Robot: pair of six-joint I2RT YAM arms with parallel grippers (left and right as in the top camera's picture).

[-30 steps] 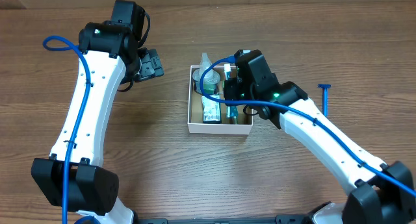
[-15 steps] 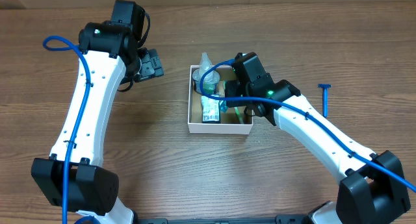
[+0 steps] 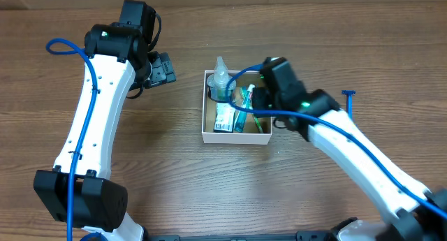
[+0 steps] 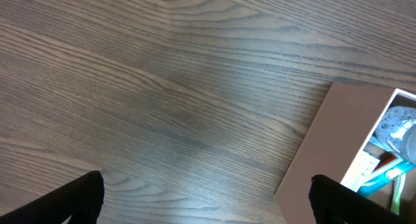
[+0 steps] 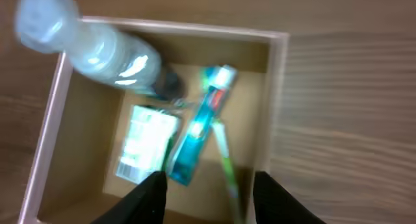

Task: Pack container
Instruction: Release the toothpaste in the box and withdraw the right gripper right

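One container [image 3: 236, 138], one bottle [image 3: 221, 75], one tube [image 3: 244, 105]

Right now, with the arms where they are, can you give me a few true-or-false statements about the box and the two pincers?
1. A clear bottle stands in the container. True.
2. The left pincer is reaching into the container. False: it hangs over the table, off to the container's side.
3. A small blue tool lies on the table outside the container. True.
4. The right pincer grips the teal tube. False: its jaws are open and empty above the container, and the tube lies inside.
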